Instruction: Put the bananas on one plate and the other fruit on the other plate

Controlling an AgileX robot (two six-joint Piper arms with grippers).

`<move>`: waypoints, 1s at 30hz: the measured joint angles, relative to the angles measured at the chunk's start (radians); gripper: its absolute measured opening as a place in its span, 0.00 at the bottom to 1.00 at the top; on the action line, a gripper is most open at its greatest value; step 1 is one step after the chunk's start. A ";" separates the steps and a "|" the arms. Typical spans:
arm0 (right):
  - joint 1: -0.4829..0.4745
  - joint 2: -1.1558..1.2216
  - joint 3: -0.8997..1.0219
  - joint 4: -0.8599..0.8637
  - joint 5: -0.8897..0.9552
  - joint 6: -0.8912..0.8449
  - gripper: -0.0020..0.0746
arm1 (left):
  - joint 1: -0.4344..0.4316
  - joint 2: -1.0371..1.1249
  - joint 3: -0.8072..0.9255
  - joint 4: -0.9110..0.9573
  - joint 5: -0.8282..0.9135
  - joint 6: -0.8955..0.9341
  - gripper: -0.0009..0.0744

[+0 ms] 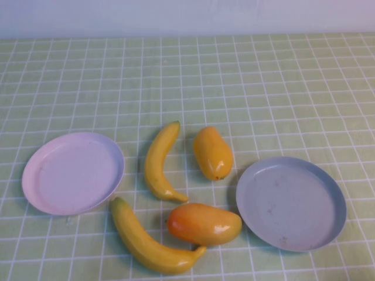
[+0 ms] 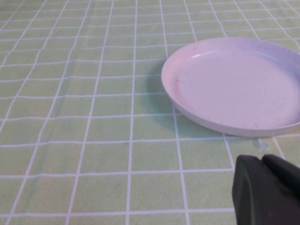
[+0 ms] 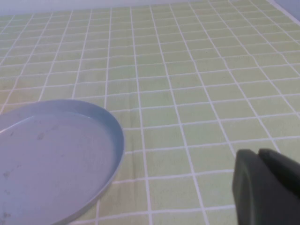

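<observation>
Two yellow bananas lie at the table's middle: a smaller one and a bigger one near the front edge. Two orange-yellow mangoes lie beside them, one further back and a redder one in front. The pale pink plate sits empty on the left, the grey-blue plate empty on the right. My left gripper is shut, low over the cloth near the pink plate. Shut too is my right gripper, beside the grey-blue plate. Neither gripper shows in the high view.
A green cloth with white grid lines covers the whole table. A pale wall runs along the far edge.
</observation>
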 joint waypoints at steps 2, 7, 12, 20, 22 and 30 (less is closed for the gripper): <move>0.000 0.000 0.000 0.000 0.000 0.000 0.01 | 0.000 0.000 0.000 0.000 0.000 0.000 0.01; 0.000 0.000 0.000 0.000 0.000 0.000 0.01 | 0.000 0.000 0.000 0.000 0.000 0.000 0.01; 0.000 0.000 0.000 0.000 0.000 0.000 0.01 | 0.000 0.000 0.000 0.000 0.000 0.000 0.01; 0.000 0.000 0.000 0.000 0.000 0.000 0.01 | 0.000 0.000 0.000 0.012 0.000 0.000 0.01; 0.000 0.000 0.000 0.000 0.000 0.000 0.01 | 0.000 0.000 0.000 0.018 0.000 0.000 0.01; 0.000 0.000 0.000 0.000 0.000 0.000 0.01 | 0.000 0.000 0.000 0.024 0.000 0.000 0.01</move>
